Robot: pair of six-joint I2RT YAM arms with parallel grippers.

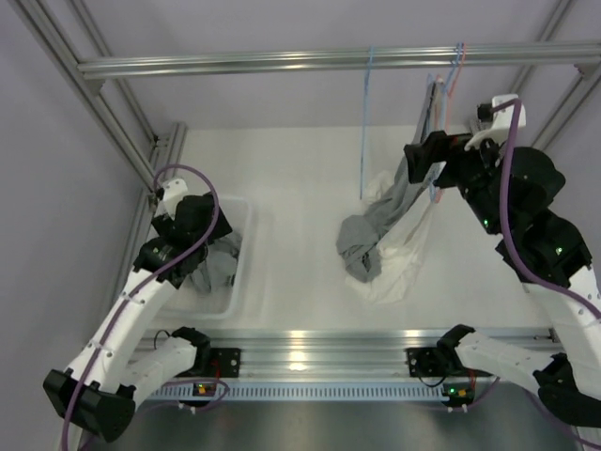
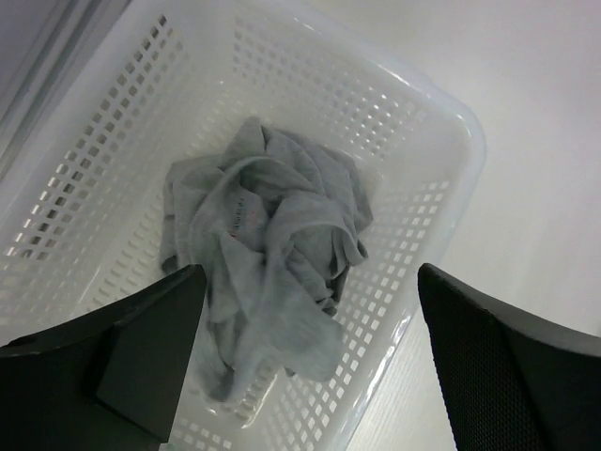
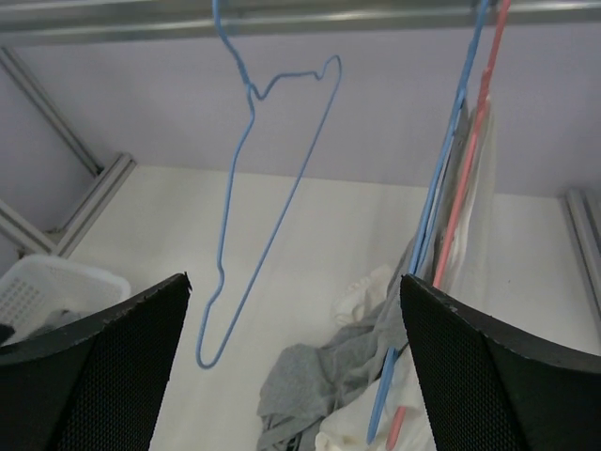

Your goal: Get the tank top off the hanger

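The left gripper [image 2: 308, 324] stood open and empty, a grey tank top [image 2: 272, 244] crumpled in the basket [image 2: 470, 141] beneath it: that drop looked done. The right gripper [image 3: 296, 319], also open, would likely need to close on the grey garment [image 3: 312, 378] drooping from the hangers [image 3: 439, 202] just right of it.

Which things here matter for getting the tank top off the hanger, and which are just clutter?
Job: hanging grey garment and white garment; blue and pink hangers carrying them; open right gripper beside them; basket with crumpled grey garment; open left gripper above it.
Lying about: empty blue hanger; overhead rail.
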